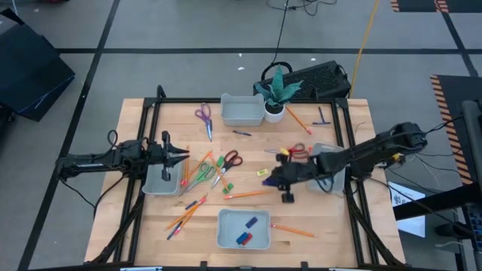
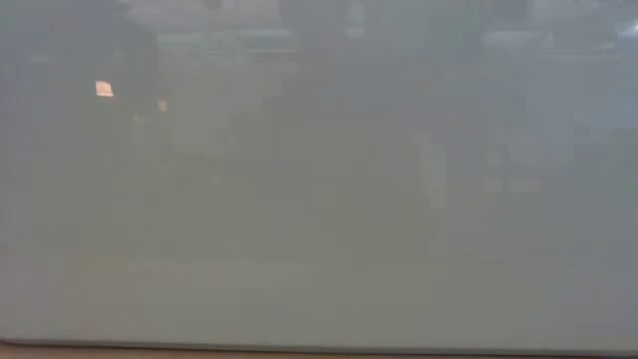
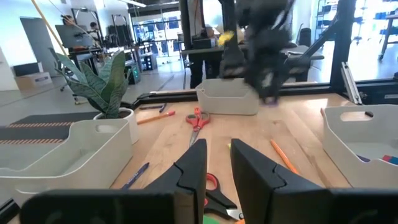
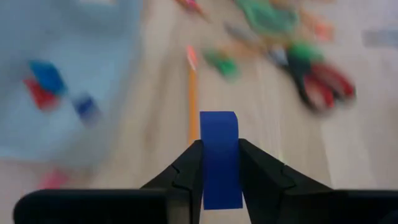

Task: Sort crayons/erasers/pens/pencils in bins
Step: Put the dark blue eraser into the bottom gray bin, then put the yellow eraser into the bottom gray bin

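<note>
My right gripper (image 1: 276, 181) hangs over the middle of the table, shut on a blue eraser (image 4: 219, 155). The near bin (image 1: 243, 228) holds blue and red erasers (image 1: 245, 232). A yellow eraser (image 1: 263, 172) and a green one (image 1: 228, 186) lie on the wood. Orange pencils (image 1: 245, 194) and dark pens (image 1: 242, 133) lie scattered flat. My left gripper (image 3: 219, 177) hovers at the left bin's (image 1: 160, 181) far edge, open by a narrow gap, with nothing in it. Other bins stand at the far side (image 1: 242, 111) and under my right arm (image 1: 331, 167). The low view shows only haze. My right gripper pinches the blue eraser by its two long side faces (image 4: 205, 168) between its two fingers. The eraser's end (image 4: 219, 118) sticks out past the fingertips. The block is lifted clear of the table and lies in line with the fingers.
Several scissors lie about: purple (image 1: 203, 117) at the far left, red (image 1: 230, 159) and green (image 1: 199, 172) mid-table, red (image 1: 297, 150) by the right bin. A potted plant (image 1: 276, 94) stands at the far edge. A dark frame (image 1: 147, 113) rims the table.
</note>
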Robot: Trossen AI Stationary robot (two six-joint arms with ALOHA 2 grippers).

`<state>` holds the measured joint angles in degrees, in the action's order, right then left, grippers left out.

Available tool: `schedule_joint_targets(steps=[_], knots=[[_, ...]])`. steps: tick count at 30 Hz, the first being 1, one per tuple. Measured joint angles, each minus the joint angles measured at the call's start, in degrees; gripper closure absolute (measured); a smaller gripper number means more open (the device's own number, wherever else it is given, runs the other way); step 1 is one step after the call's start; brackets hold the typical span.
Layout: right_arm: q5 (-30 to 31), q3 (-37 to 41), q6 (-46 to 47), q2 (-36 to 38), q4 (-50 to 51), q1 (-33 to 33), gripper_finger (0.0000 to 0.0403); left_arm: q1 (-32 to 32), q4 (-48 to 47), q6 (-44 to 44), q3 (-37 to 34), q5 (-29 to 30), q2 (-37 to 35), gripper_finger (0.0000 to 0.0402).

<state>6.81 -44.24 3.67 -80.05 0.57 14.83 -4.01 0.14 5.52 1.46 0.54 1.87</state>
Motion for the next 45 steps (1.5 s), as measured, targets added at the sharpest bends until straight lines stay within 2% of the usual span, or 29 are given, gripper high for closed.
schedule_joint_targets(steps=[5, 8, 14, 18, 23, 32, 39, 45], knots=[[5.07, -11.31, -0.29, -4.92, -0.10, 10.07, 0.0321, 0.00, 0.00, 0.00, 0.01, -0.01, -0.02, 0.0325], [5.41, -18.63, -1.46, -10.83, 0.03, 13.99, 0.0321, 0.01, -0.01, 0.00, 0.00, -0.02, -0.02, 0.0325], [4.94, -33.01, -2.84, -24.32, 0.31, 18.28, 0.0321, 0.00, 0.00, 0.00, 0.01, -0.04, -0.02, 0.0325], [1.89, -38.33, -3.15, -29.65, 0.49, 19.37, 0.0321, 0.01, 0.04, 0.00, 0.00, -0.07, -0.02, 0.0325], [3.62, -38.12, -0.48, -30.81, 1.54, 19.30, 0.0321, 0.02, 0.02, 0.00, -0.01, -0.07, -0.02, 0.0325], [6.62, -30.07, 4.94, -30.79, 0.93, 18.56, 0.0312, 0.02, 0.02, 0.00, 0.01, -0.04, -0.02, 0.0325], [4.83, -30.45, 6.81, -29.74, 0.67, 18.53, 0.0236, 0.00, 0.02, 0.00, 0.01, -0.03, -0.02, 0.0325], [5.28, -31.13, 4.12, -22.40, 6.30, 15.62, 0.0180, 0.00, 0.02, 0.00, -0.01, -0.04, -0.02, 0.0325]])
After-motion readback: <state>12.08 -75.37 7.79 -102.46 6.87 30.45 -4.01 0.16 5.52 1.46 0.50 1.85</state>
